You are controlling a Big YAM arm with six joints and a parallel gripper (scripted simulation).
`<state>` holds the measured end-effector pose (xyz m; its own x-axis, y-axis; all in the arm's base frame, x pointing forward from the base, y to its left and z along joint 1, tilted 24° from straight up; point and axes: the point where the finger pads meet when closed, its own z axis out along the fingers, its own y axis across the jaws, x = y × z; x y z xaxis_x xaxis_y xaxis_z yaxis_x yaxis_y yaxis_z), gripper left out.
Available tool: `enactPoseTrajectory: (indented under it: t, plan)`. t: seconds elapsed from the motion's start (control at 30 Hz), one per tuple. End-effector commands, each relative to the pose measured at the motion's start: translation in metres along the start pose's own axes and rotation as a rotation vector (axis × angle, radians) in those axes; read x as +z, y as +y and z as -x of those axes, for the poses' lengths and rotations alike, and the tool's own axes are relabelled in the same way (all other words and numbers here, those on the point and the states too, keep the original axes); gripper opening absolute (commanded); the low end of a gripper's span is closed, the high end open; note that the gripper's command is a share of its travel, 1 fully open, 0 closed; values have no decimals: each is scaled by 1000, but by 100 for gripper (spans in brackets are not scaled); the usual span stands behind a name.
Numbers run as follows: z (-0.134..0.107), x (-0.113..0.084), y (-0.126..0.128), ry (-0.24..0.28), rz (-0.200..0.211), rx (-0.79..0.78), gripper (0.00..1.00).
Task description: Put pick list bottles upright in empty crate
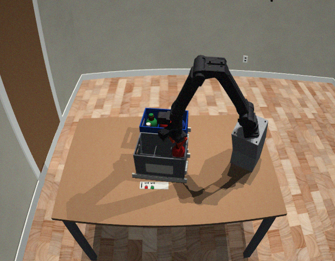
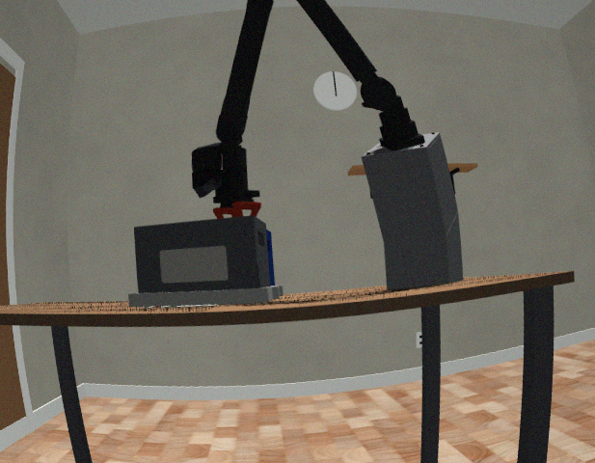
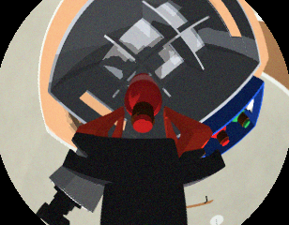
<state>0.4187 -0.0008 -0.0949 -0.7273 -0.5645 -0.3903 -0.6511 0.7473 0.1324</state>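
The pick list (image 1: 162,185) shows, from its black bar on, red 1 and green 1. A red bottle (image 1: 178,150) (image 3: 143,94) stands upright in the right part of the dark grey crate (image 1: 139,165) (image 2: 148,258) (image 3: 215,70). My gripper (image 1: 178,140) (image 2: 237,211) (image 3: 144,110) is open, its red fingers apart on either side of the bottle's neck. The blue crate (image 1: 149,129) (image 2: 270,257) behind holds a green bottle (image 1: 152,122) (image 3: 243,119), a white-capped bottle (image 1: 148,124) and a red bottle (image 3: 222,137); the arm partly hides its right side.
Thin dividers (image 1: 155,150) stand inside the grey crate. A light grey rail (image 1: 159,176) (image 2: 198,297) runs along its front, and rail ends stick out at the crates' right side. The arm's grey pedestal (image 1: 246,151) (image 2: 417,224) stands at the table's right.
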Motion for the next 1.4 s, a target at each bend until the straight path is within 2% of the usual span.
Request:
enactPoseTrajectory:
  t: [0.0, 0.2, 0.23, 0.27, 0.3, 0.4, 0.97, 1.03, 1.2, 1.37]
  plan:
    - [4, 1, -3, -9, -12, -5, 61]
    - [4, 1, -3, -9, -12, -5, 61]
    - [5, 3, 4, -8, -9, -9, 61]
    - [4, 1, -3, -9, -12, -5, 61]
    - [5, 3, 5, -8, -9, -9, 61]
    - [4, 1, -3, -9, -12, -5, 61]
    - [3, 1, -2, -9, -12, -5, 61]
    - [-3, -11, -2, -6, -13, 1, 61]
    - [3, -26, -6, -16, -21, -5, 61]
    - [-1, -38, -3, -11, -15, -1, 61]
